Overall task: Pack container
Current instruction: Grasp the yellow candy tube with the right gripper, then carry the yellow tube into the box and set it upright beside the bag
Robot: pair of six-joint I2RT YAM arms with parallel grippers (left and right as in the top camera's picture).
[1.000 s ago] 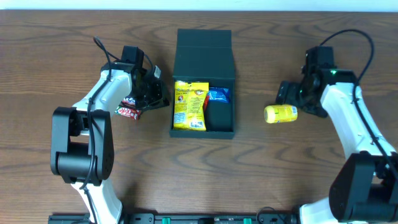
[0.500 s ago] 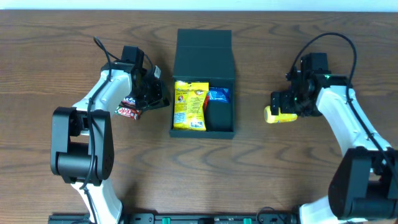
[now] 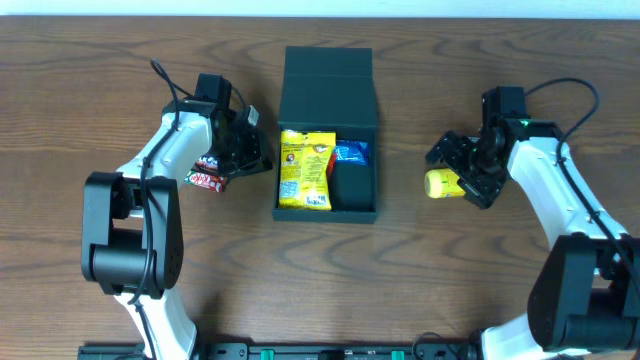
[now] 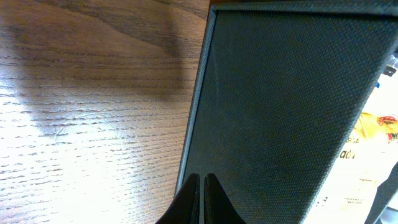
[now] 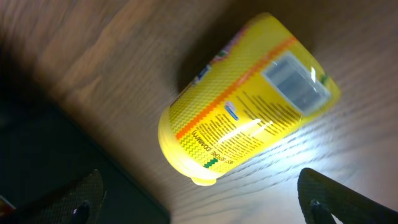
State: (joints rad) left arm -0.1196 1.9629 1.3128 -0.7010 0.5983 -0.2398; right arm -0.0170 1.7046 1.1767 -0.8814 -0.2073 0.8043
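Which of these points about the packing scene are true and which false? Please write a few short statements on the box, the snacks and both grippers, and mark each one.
1. The dark teal-green rectangular cardboard box has its flap lid open. True.
2. The right gripper is open, with a finger on each side of the yellow cylindrical canister. True.
3. The canister lies inside the box. False: it lies on its side on the wooden table, to the right of the box.
4. The left gripper is wide open. False: its fingers are shut together, with nothing between them.
5. A flat yellow snack bag lies in the left part of the box. True.
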